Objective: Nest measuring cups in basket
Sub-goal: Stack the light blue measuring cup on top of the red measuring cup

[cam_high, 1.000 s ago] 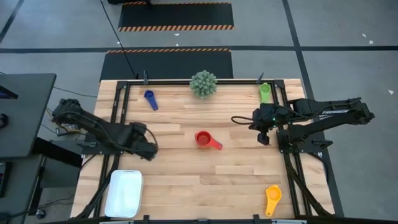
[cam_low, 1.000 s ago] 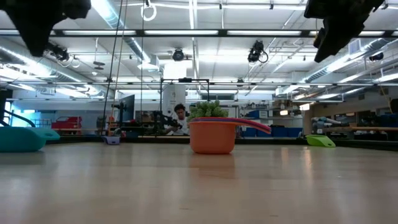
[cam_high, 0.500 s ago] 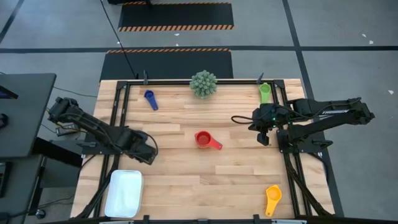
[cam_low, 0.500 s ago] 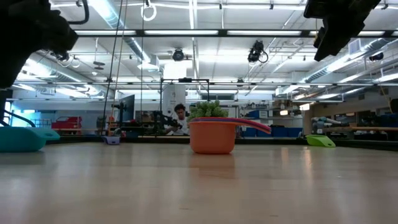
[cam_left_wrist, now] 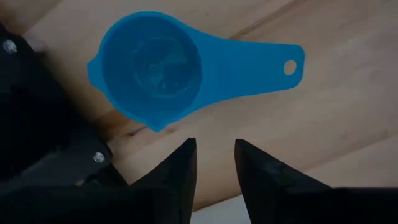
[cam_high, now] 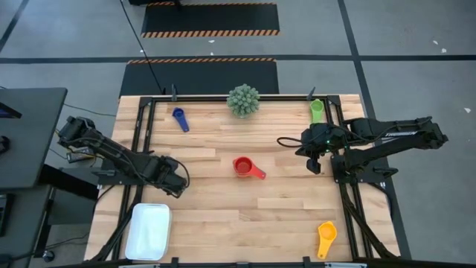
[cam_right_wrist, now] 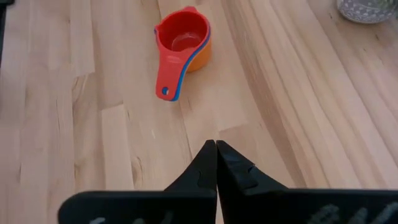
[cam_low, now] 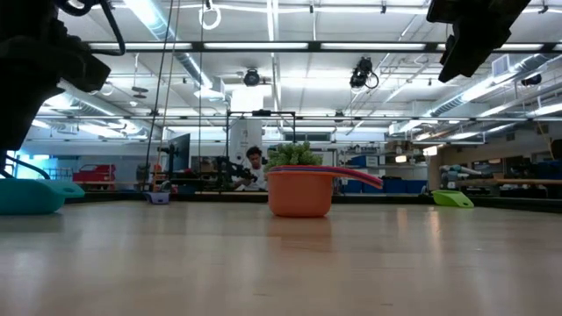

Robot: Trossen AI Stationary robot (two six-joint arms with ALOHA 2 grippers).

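A light blue measuring cup (cam_left_wrist: 155,62) lies upright on the table with its flat handle (cam_left_wrist: 261,62) out to one side. My left gripper (cam_left_wrist: 214,146) hovers just above it, open by a narrow gap, near the table's left side (cam_high: 177,184). The arm hides this cup in the high view. A red cup nested in an orange and a blue one (cam_high: 243,167) stands mid-table. My right gripper (cam_right_wrist: 216,144) is shut and raised to the right of that stack (cam_high: 314,165). Single cups lie apart: dark blue (cam_high: 179,117), green (cam_high: 317,110), yellow (cam_high: 326,237). The white basket (cam_high: 149,231) sits at the near left corner.
A spiky green ball plant (cam_high: 243,100) stands at the far edge's middle. Black frame rails (cam_high: 141,141) run along the table's left and right sides. Bare wood lies between the red stack and the basket. A person (cam_low: 255,167) shows far off in the room.
My left gripper has moved a little toward the near edge and come down, toward the light blue cup. My right arm and all cups have stayed put.
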